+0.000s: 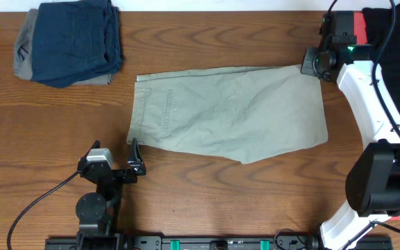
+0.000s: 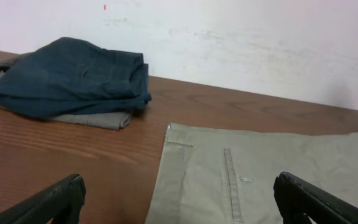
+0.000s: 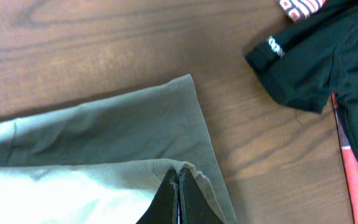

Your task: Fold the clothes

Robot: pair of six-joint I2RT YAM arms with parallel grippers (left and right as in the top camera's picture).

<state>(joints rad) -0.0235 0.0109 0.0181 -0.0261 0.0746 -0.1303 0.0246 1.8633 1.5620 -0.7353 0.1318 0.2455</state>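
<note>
The pale khaki shorts lie flat across the middle of the table, waistband to the left. My right gripper is shut on the shorts' far right corner; in the right wrist view its fingers pinch a lifted fold of the khaki cloth. My left gripper is open and empty, just in front of the shorts' near left corner. In the left wrist view its fingers frame the waistband end of the shorts.
A navy-blue folded garment on a grey one sits at the far left, also in the left wrist view. A black shirt and red printed cloth lie at the far right.
</note>
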